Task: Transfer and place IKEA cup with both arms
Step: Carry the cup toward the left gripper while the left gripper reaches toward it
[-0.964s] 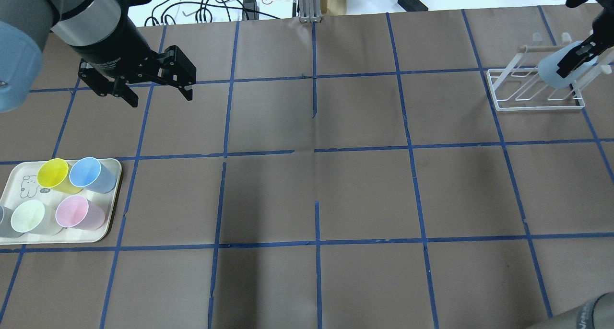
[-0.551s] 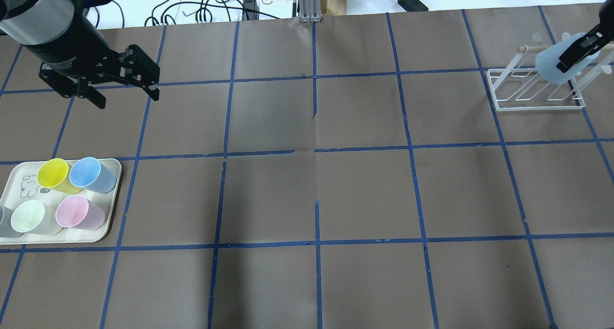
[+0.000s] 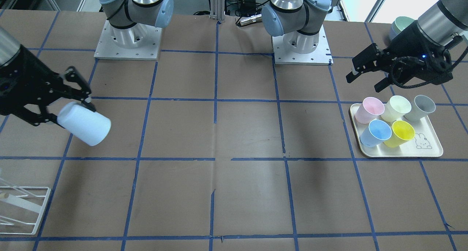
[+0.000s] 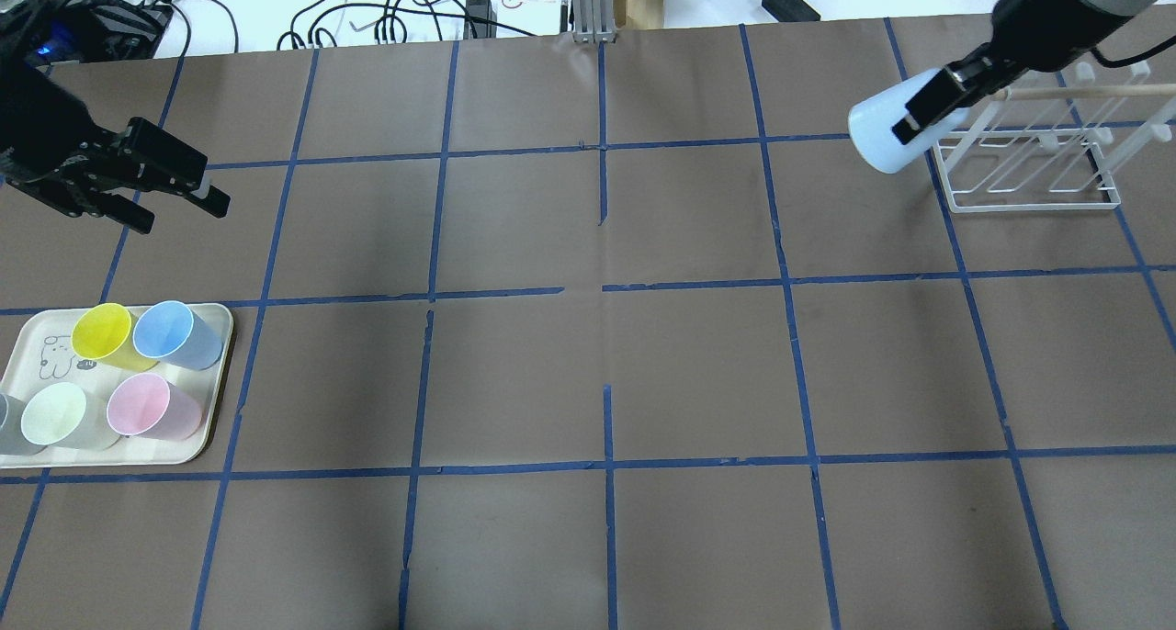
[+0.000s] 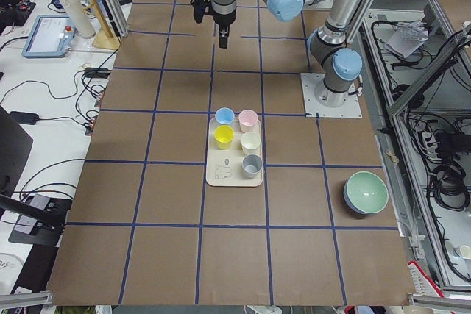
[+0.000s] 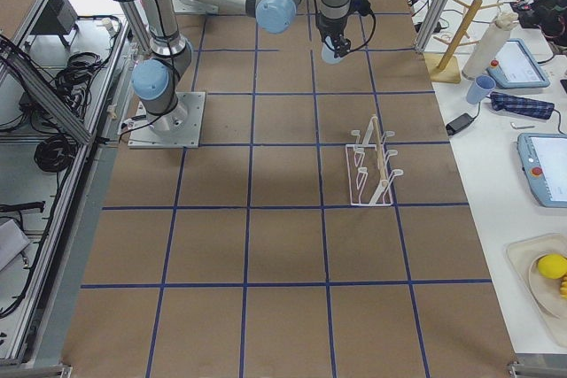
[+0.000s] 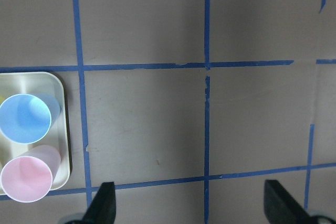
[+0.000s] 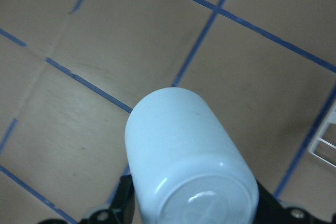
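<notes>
The pale whitish-blue IKEA cup (image 4: 884, 136) is tilted on its side in the air, mouth pointing to the table's middle, just left of the white wire rack (image 4: 1029, 189). My right gripper (image 4: 926, 108) is shut on it. The cup also shows in the front view (image 3: 85, 124) and fills the right wrist view (image 8: 189, 156). My left gripper (image 4: 184, 215) is open and empty, above the table beyond the tray. In the left wrist view its fingertips (image 7: 105, 205) stand wide apart with nothing between them.
A cream tray (image 4: 207, 428) at the near left holds a yellow cup (image 4: 101, 331), a deeper blue cup (image 4: 165, 329), a pale green cup (image 4: 53, 413), a pink cup (image 4: 140, 405) and a grey cup (image 3: 424, 105). A green bowl (image 5: 366, 193) sits by the left end.
My right gripper has carried the cup left, from over the rack to just off its left end. My left gripper has moved left, toward the table's edge, still open.
</notes>
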